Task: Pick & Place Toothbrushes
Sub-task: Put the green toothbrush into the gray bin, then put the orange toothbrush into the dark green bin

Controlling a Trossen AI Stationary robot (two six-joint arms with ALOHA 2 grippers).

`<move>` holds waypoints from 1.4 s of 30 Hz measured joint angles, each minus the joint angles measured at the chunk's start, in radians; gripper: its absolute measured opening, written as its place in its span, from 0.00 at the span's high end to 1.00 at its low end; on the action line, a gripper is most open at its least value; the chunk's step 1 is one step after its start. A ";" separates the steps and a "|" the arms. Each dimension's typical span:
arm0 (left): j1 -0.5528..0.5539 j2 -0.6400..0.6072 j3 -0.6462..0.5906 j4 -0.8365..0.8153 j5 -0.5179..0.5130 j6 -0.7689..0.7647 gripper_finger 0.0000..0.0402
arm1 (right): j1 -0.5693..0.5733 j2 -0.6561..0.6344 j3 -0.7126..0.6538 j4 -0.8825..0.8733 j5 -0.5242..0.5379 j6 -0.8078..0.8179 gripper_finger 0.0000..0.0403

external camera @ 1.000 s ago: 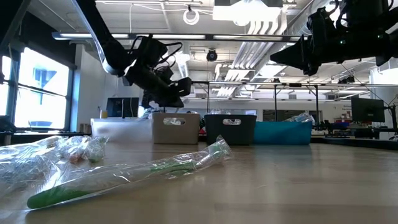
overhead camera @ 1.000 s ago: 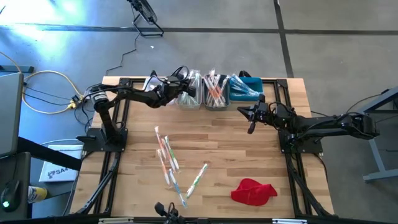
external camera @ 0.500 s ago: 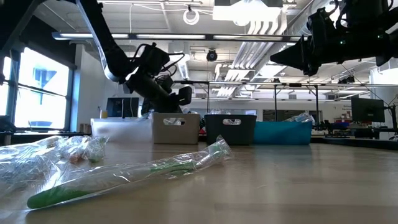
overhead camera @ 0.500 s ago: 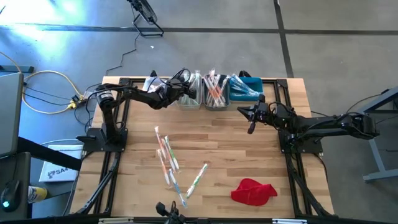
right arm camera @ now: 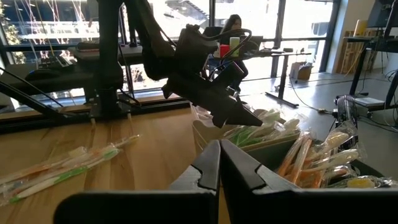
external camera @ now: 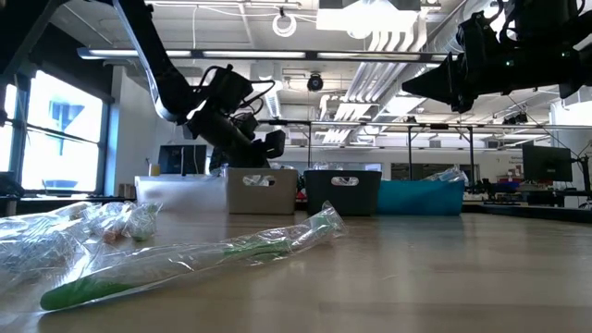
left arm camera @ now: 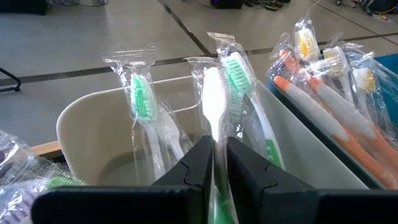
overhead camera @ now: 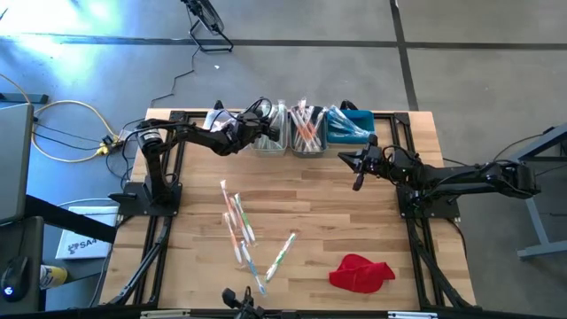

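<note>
The toothbrushes (overhead camera: 241,229) are thin sticks in clear crinkled wrappers, with green, orange and white handles. A loose group is spread on the wooden table (overhead camera: 310,195) near its middle, and one green brush (external camera: 185,264) is seen close up in the low view. More are stood upright in the row of bins at the far edge: green and white ones in the beige bin (left arm camera: 81,124), orange ones in the grey bin (overhead camera: 306,133) beside it, and others in the blue bin (overhead camera: 350,127).

The left gripper (left arm camera: 219,163) is held just over the beige bin. A green-and-white wrapped brush (left arm camera: 214,106) is seen between its fingers, which stand only a narrow gap apart; whether the brush is gripped or already loosed cannot be told. The other brushes in the bin crowd close on both sides of it.

The right gripper (overhead camera: 358,171) is held above the table in front of the blue bin, its fingers pressed together on nothing. A red cloth (overhead camera: 361,272) is lain near the table's front right corner, well apart from the brushes.

Since a second ago the left gripper has been lowered slightly towards the beige bin; over the last half second it has hardly been moved. The right arm and the loose brushes are unchanged.
</note>
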 joint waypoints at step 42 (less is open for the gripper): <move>0.000 -0.244 0.000 -0.170 0.603 0.078 0.68 | 0.000 0.000 -0.002 -0.029 0.000 0.007 0.99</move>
